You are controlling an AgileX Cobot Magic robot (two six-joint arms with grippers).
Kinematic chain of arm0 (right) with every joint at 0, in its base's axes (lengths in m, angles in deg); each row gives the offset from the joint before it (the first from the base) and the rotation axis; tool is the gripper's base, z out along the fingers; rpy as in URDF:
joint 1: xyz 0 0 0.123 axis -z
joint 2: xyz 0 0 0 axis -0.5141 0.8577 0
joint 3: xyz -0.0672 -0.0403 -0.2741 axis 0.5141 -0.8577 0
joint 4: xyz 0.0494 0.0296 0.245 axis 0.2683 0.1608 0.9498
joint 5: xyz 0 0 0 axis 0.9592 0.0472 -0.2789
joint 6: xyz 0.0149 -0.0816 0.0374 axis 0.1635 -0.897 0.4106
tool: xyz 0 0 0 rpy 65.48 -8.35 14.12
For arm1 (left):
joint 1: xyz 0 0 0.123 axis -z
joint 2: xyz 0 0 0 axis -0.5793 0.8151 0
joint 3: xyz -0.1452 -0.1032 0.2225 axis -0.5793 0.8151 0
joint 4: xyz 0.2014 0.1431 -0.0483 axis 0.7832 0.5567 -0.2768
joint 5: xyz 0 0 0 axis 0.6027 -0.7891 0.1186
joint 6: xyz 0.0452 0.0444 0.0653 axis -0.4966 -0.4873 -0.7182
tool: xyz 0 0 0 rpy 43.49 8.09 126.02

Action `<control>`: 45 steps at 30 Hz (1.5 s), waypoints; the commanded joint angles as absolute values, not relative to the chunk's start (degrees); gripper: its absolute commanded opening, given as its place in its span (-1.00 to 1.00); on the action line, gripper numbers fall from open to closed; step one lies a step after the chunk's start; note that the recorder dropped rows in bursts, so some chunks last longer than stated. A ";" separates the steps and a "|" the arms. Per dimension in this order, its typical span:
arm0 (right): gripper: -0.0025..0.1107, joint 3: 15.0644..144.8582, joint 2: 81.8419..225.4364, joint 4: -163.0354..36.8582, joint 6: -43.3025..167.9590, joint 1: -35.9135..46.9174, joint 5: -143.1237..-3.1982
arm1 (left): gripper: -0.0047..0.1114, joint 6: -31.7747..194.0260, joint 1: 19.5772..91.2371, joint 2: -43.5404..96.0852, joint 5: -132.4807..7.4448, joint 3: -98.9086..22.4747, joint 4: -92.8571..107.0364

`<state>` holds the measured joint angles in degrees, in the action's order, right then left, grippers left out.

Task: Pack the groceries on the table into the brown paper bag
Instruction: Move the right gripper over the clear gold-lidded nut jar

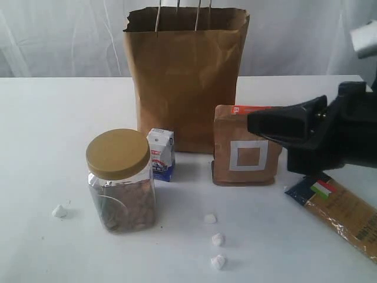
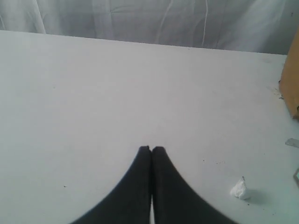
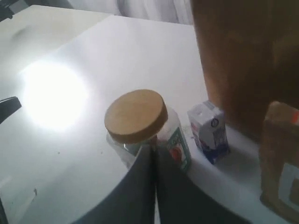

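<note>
- Large flat plain white tabletop (image 1: 47,118): lies beneath both my grippers and bears every item.
- Tall brown kraft paper bag with thin white twisted handles and a ragged rim (image 1: 185,82): stands upright, beyond my right gripper (image 1: 252,124) and off to one side of its pointing line.
- My right gripper, black: fingers pressed together, holding nothing, raised above the table.
- My left gripper (image 2: 151,149), black: fingers pressed together, holding nothing, over bare tabletop.
- Long Italian-flag pasta packet (image 1: 347,215): lies flat below and behind my right gripper, under its arm.
- Brown pouch with a white square (image 1: 246,158): stands upright beside my right gripper, whose tip crosses its upper part in the exterior view.
- Clear nut jar with a gold lid (image 1: 121,180): upright, ahead of my right fingertips (image 3: 145,158) and lower.
- Small white-blue carton (image 1: 161,154): upright, between jar and bag, just beside the jar, ahead of my right gripper.
- Small white crumpled lumps (image 1: 218,239): scattered on the table; one (image 2: 239,190) lies near my left gripper.
</note>
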<state>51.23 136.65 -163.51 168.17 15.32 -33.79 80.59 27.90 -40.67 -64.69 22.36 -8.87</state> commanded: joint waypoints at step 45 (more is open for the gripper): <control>-0.96 91.34 172.74 -69.42 65.55 -26.18 -125.40 | -0.92 77.63 32.86 -41.12 -63.87 22.47 -5.88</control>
<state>86.88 166.62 -69.40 66.30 -25.39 -124.69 77.83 32.58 -40.67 -64.24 22.36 -5.54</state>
